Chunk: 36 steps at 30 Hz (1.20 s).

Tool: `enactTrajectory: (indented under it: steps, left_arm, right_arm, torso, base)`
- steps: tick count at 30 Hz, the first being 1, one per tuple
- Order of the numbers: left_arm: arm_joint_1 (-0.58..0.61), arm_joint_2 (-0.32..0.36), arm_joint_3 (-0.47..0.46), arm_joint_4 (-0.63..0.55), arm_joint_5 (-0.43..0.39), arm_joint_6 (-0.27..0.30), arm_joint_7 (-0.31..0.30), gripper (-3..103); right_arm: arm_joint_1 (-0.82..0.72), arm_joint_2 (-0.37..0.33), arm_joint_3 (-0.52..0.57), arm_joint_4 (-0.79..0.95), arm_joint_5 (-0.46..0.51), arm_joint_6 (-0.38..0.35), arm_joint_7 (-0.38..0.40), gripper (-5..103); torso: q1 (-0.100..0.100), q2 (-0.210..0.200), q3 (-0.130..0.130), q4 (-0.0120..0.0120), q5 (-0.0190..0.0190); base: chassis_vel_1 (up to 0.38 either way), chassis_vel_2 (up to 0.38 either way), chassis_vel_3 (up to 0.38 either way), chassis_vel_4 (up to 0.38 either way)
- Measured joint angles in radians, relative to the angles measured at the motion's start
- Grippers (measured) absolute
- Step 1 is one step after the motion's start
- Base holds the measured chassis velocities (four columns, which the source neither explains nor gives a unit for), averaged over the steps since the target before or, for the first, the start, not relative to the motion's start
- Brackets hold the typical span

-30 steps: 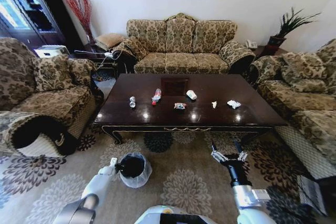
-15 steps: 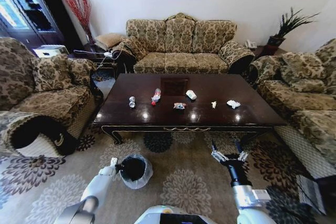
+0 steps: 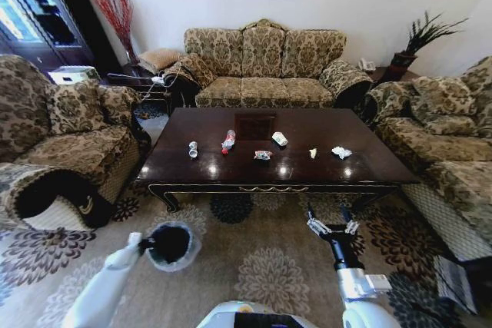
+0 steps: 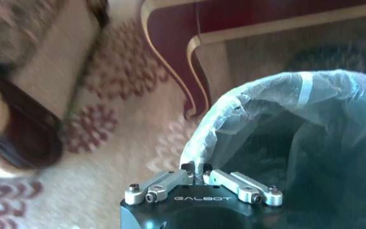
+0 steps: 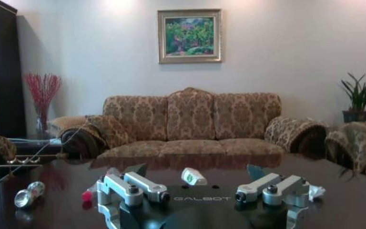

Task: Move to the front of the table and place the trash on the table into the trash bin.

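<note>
The dark glossy table (image 3: 361,168) stands straight ahead with the trash in a row on it: a silvery can (image 3: 194,148), a red-and-white tube (image 3: 229,140), a colourful wrapper (image 3: 263,155), a white cup (image 3: 280,139), a yellowish scrap (image 3: 313,153) and a white tissue (image 3: 342,152). My left gripper (image 3: 144,245) is shut on the bagged rim of the trash bin (image 3: 171,245), low over the carpet at the table's front left. The left wrist view shows that gripper (image 4: 196,167) pinching the bag of the bin (image 4: 297,138). My right gripper (image 3: 332,226) hangs open before the table's front edge, holding nothing. The right wrist view shows the can (image 5: 27,195), cup (image 5: 194,176) and tissue (image 5: 315,192).
Patterned sofas surround the table: an armchair (image 3: 69,136) on the left, a long sofa (image 3: 265,67) behind, another sofa (image 3: 446,136) on the right. Flowered carpet (image 3: 269,274) lies between me and the table. The table's carved leg (image 4: 170,62) is close to the bin.
My left arm has swung to the left, carrying the trash bin with it. The right gripper has stayed almost where it was.
</note>
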Motion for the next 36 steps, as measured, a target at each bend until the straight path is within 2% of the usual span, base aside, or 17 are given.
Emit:
enactTrajectory:
  steps: [2,3,4,5,7,8,11,14,18,19,21,24,27,28,29,31,36]
  left_arm:
    - [0.139,0.007,-0.114,-0.192,-0.038,0.002,-0.025,1]
    - [0.139,0.007,-0.114,-0.192,-0.038,0.002,-0.025,1]
    - [0.207,-0.002,-0.172,-0.282,-0.057,0.001,-0.033,1]
    - [0.264,-0.016,-0.218,-0.352,-0.07,0.001,-0.035,1]
    - [0.379,-0.063,-0.318,-0.506,-0.089,0.0,-0.031,1]
    - [0.379,-0.063,-0.318,-0.506,-0.089,0.0,-0.031,1]
    - [0.488,-0.142,-0.442,-0.704,-0.114,-0.003,-0.031,1]
    - [0.512,-0.163,-0.467,-0.751,-0.124,-0.011,-0.03,1]
    - [0.575,-0.201,-0.576,-0.911,-0.155,-0.031,-0.035,1]
    - [0.575,-0.201,-0.576,-0.911,-0.155,-0.031,-0.035,1]
    - [0.574,-0.167,-0.635,-1.003,-0.205,-0.01,-0.036,1]
    - [0.554,-0.125,-0.671,-1.057,-0.243,0.004,-0.041,1]
    - [0.499,-0.029,-0.714,-1.101,-0.314,0.048,-0.047,1]
    - [0.472,0.019,-0.722,-1.099,-0.344,0.07,-0.049,1]
    - [0.472,0.019,-0.722,-1.099,-0.344,0.07,-0.049,1]
    - [0.43,0.086,-0.709,-1.065,-0.366,0.095,-0.06,1]
    - [0.395,0.111,-0.661,-1.028,-0.367,0.102,-0.066,1]
  right_arm:
    - [0.006,0.001,-0.001,-0.024,0.017,0.017,-0.008,100]
    - [0.006,0.001,-0.001,-0.024,0.017,0.017,-0.008,100]
    - [0.008,0.001,-0.002,-0.035,0.021,0.029,-0.012,100]
    - [0.01,0.001,-0.001,-0.047,0.021,0.043,-0.014,100]
    - [0.012,-0.003,0.008,-0.084,0.008,0.096,-0.028,100]
    - [0.012,-0.003,0.008,-0.084,0.008,0.096,-0.028,100]
    - [0.001,-0.01,0.014,-0.099,0.016,0.138,-0.038,100]
    - [-0.001,-0.013,0.013,-0.098,0.026,0.146,-0.045,100]
    - [0.002,-0.012,0.012,-0.062,0.05,0.178,-0.084,100]
    - [0.002,-0.012,0.012,-0.062,0.05,0.178,-0.084,100]
    - [0.009,-0.008,0.009,-0.04,0.055,0.207,-0.09,100]
    - [0.009,-0.006,0.008,-0.03,0.055,0.224,-0.09,100]
    - [-0.004,-0.003,0.012,-0.019,0.058,0.253,-0.09,100]
    - [-0.011,-0.003,0.017,-0.013,0.06,0.253,-0.089,100]
    - [-0.011,-0.003,0.017,-0.013,0.06,0.253,-0.089,100]
    - [-0.018,0.0,0.027,0.007,0.056,0.226,-0.063,100]
    - [-0.032,0.015,0.037,0.051,0.045,0.202,-0.038,100]
  torso:
    - [0.0,0.0,0.0,-0.0005,-0.0011]
    - [0.0,0.0,0.0,-0.0005,-0.0011]
    - [0.0,0.0,0.0,-0.0008,0.0004]
    - [0.0,0.0,0.0,-0.0008,0.0009]
    - [0.0,0.0,0.0,-0.0006,-0.0011]
    - [0.0,0.0,0.0,-0.0006,-0.0011]
    - [0.0,0.0,0.0,-0.0004,0.0005]
    - [0.0,0.0,0.0,-0.0005,-0.0005]
    - [0.0,0.0,0.0,-0.0003,-0.0001]
    - [0.0,0.0,0.0,-0.0003,-0.0001]
    - [0.0,0.0,0.0,-0.0003,0.0002]
    - [0.0,0.0,0.0,-0.0005,0.0]
    - [0.0,0.0,0.0,-0.0006,0.0006]
    - [0.0,0.0,0.0,-0.001,-0.0001]
    - [0.0,0.0,0.0,-0.001,-0.0001]
    - [0.0,0.0,0.0,-0.0009,-0.0001]
    - [0.0,0.0,0.0,-0.0006,-0.0011]
  base:
    - [0.0,0.0,0.0,0.0]
    - [0.0,0.0,0.0,0.0]
    - [0.0,0.0,0.0,0.0]
    - [0.0,0.0,0.0,0.0]
    - [0.0,0.0,0.0,0.0]
    - [0.0,0.0,0.0,0.0]
    - [0.0,0.0,0.0,0.0]
    - [0.0,0.0,0.0,0.0]
    - [0.0,0.0,0.0,0.0]
    - [0.0,0.0,0.0,0.0]
    - [0.0,0.0,0.0,0.0]
    - [0.0,0.0,0.0,0.0]
    - [0.0,0.0,0.0,0.0]
    - [0.0,0.0,0.0,0.0]
    - [0.0,0.0,0.0,0.0]
    - [0.0,0.0,0.0,0.0]
    - [0.0,0.0,0.0,0.0]
